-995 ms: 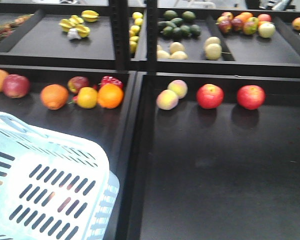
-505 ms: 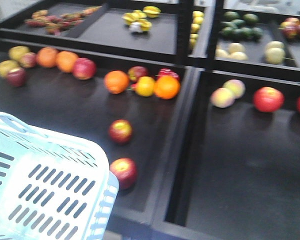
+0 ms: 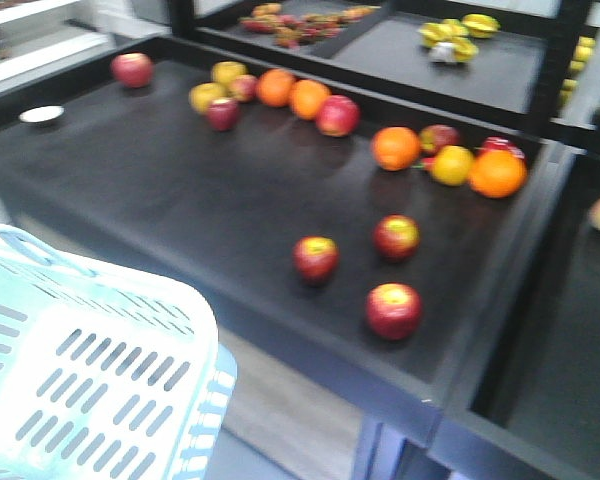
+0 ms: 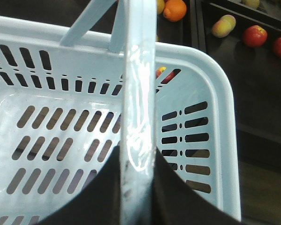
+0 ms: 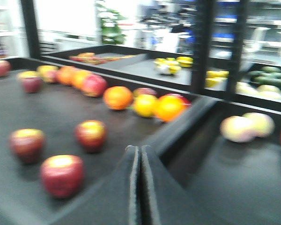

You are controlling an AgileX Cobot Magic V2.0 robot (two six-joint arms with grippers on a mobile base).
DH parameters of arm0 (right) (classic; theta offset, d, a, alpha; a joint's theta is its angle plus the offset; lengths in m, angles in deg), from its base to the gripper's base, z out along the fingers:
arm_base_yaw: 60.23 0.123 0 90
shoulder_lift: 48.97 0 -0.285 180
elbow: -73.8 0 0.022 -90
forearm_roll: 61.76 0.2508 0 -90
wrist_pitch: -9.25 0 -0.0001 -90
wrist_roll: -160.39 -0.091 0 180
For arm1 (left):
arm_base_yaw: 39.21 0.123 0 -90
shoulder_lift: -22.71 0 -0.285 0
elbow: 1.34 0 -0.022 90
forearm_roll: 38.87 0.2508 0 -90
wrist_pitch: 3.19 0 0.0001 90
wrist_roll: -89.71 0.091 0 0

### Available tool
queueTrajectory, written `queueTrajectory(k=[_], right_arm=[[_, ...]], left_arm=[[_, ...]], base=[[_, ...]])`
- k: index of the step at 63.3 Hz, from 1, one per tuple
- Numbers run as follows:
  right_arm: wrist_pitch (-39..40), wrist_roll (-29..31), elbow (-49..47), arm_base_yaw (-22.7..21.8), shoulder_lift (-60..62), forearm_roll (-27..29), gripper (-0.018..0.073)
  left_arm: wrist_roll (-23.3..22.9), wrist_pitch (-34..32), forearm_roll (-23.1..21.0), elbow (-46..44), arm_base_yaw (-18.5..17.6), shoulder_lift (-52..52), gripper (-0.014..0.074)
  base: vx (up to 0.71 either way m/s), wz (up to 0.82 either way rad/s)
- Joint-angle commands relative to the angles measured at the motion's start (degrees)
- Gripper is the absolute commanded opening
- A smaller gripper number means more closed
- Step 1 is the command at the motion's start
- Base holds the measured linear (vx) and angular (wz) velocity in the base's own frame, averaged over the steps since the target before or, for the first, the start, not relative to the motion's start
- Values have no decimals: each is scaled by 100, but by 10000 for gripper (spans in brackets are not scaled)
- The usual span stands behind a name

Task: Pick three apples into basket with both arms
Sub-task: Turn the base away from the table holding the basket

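Three dark-red apples with yellowish tops lie apart on the black display tray (image 3: 130, 190): one apple (image 3: 316, 257) on the left, another apple (image 3: 396, 237) behind it, and a third apple (image 3: 393, 310) nearest the tray's front edge. The right wrist view shows them low on the left (image 5: 62, 174) (image 5: 90, 134) (image 5: 27, 144). My right gripper (image 5: 139, 151) is shut and empty, to the right of them. The pale-blue basket (image 3: 80, 370) hangs at the lower left, off the tray. My left gripper (image 4: 139, 161) is shut on the basket handle (image 4: 139, 84). The basket (image 4: 215, 93) is empty inside.
Oranges (image 3: 396, 147) and other apples (image 3: 337, 115) line the back of the tray. A small white dish (image 3: 42, 114) sits far left. A raised divider (image 5: 187, 124) separates the right tray, which holds pale fruit (image 5: 238, 128). Black shelf posts (image 5: 202, 42) stand behind. Floor shows below the tray's front edge.
The front view has swung left: fruit and trays slid rightward in frame, and the three dark-red apples came into view and sit nearer the middle. The basket keeps its place in frame.
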Motion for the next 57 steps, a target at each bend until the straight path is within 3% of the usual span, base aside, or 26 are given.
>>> queueTrajectory(k=[1,57], right_arm=[[402,46,77,-28,65,-34,-5],[407,46,77,-28,65,-34,-5]], left_arm=[[-39,-539,-106,-173,-7,51,-8],[-39,-539,-106,-173,-7,51,-8]], base=[[-15,58],[-14,56]])
